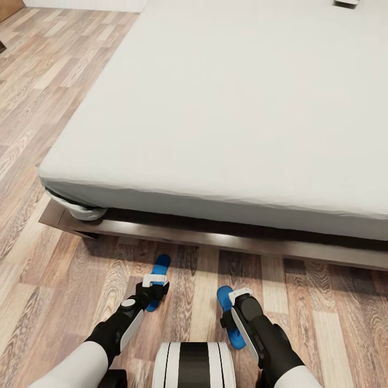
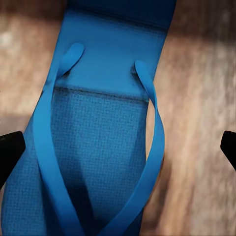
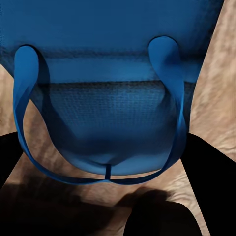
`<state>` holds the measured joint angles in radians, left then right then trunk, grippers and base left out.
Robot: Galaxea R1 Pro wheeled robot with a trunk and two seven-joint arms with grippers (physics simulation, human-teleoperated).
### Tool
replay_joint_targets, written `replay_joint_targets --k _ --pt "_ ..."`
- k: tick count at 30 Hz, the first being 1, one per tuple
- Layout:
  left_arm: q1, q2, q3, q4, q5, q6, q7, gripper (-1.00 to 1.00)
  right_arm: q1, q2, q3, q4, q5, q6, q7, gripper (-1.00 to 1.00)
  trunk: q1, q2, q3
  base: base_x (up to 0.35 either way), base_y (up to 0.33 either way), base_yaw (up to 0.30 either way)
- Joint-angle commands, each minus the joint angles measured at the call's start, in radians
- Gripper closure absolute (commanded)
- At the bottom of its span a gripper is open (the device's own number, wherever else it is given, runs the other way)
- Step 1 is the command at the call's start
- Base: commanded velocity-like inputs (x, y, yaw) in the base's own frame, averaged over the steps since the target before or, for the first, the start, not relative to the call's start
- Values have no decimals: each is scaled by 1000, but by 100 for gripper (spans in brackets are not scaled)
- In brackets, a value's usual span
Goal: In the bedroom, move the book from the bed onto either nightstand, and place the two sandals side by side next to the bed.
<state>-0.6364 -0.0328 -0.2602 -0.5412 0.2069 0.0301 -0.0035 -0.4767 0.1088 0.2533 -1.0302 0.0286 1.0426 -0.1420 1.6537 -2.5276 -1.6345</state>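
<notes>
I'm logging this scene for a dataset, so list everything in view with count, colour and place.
Bed: one, pale grey-white mattress on a dark brown base, across the upper part of the head view.
Sandals: two, bright blue, on the floor in front of the bed; one under the left gripper, one under the right gripper, apart from each other.
Small dark object: one, on the far edge of the mattress; too cut off to identify.
Floor: light wood planks, around the bed.
Left gripper: black and white, open over a sandal.
Right gripper: black and white, over the other sandal; opening unclear.
</notes>
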Motion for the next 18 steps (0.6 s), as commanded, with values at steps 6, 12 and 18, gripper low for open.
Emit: replay_joint_targets --k 6,12,18 --pt "0 1 -4 -1 10 2 0 -100 0 -1 1 0 0 5 -3 100 0 0 0 0 0 0" --pt "0 1 -4 -2 9 9 -1 -100 0 -1 -1 1 1 5 -3 100 0 0 0 0 0 0" --pt "0 1 -4 0 8 13 -1 -100 0 -2 -2 0 3 5 -7 100 -1 1 11 0 0 0"
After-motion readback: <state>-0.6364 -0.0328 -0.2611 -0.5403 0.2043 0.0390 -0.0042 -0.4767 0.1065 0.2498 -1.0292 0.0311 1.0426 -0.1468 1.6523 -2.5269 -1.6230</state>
